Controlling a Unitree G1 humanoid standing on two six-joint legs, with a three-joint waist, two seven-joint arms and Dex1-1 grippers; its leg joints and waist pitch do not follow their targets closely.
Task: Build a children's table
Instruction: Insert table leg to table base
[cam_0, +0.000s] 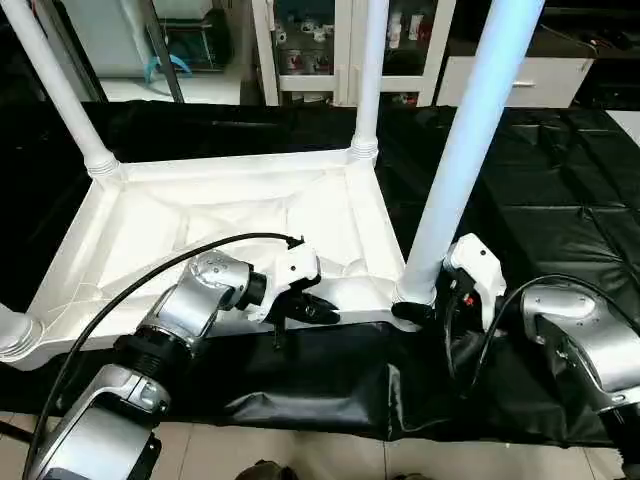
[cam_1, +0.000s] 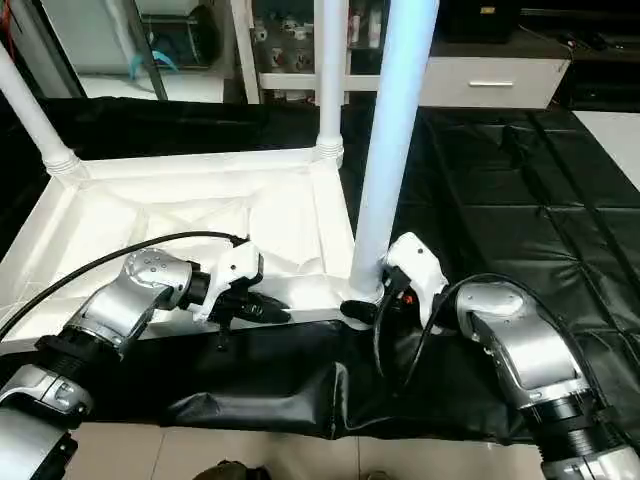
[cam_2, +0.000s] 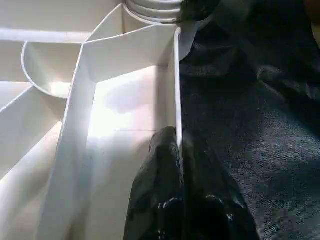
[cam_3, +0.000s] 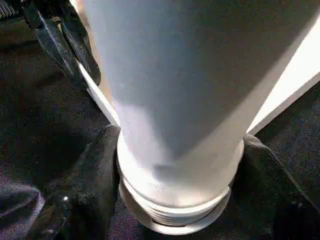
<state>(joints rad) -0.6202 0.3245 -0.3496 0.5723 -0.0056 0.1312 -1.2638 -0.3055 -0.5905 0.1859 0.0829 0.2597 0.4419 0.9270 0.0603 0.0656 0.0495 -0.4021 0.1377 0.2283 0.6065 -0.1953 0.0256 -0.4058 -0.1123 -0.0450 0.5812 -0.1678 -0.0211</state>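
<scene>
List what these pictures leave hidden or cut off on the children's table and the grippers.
- Leg at the right gripper: top cut off by the head views' upper edge.
- Its threaded base: how deeply it is seated is hidden by the socket.
- Tabletop: near rim partly hidden by the left gripper.

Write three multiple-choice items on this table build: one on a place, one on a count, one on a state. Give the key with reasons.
1. Where does the right gripper work?
A. at the base of the near right leg
B. at a far corner
C. out on the black cover

2. How many legs stand in the tabletop?
A. two
B. three
C. four

3. What is the left gripper doing?
A. hanging open
B. pinching the tabletop's near rim
C. holding a leg

Key: 1 A, its fingers flank that leg's collar. 2 C, one rises at each corner. 3 B, the thin white wall sits between its fingers.
</scene>
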